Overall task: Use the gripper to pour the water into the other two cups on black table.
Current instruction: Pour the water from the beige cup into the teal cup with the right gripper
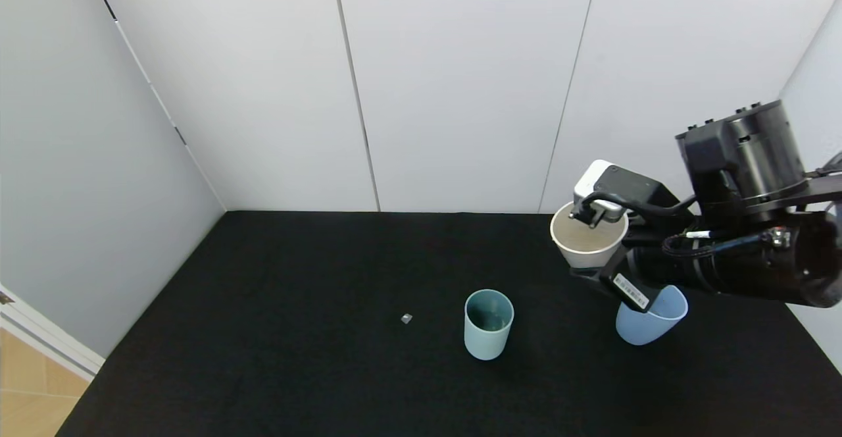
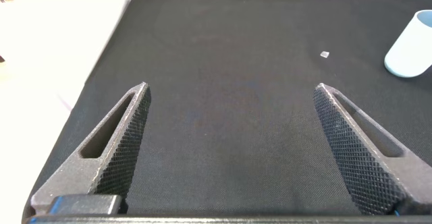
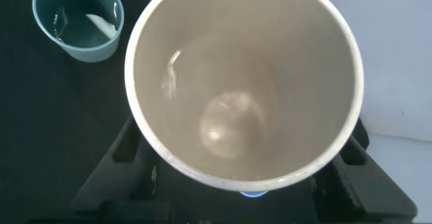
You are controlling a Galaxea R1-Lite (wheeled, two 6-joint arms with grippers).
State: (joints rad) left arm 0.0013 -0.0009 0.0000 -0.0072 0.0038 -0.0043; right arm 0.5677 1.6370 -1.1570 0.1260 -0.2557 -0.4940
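Observation:
My right gripper [image 1: 595, 262] is shut on a beige cup [image 1: 587, 243] and holds it roughly upright above the black table [image 1: 296, 358], at the right. In the right wrist view the gripper [image 3: 243, 153] clasps the cup [image 3: 243, 62], and a faint sheen of water [image 3: 226, 126] lies at its bottom. The periwinkle cup [image 1: 651, 324] stands just below and in front of the arm, partly hidden; in the right wrist view only a sliver of it [image 3: 254, 194] shows under the beige cup. The teal cup [image 1: 489, 325] stands at the table's middle with water in it [image 3: 84, 25].
A small grey speck [image 1: 406, 318] lies left of the teal cup. My left gripper [image 2: 233, 92] is open and empty over bare cloth; a pale blue cup [image 2: 412, 45] shows far off. White walls close in the back and sides.

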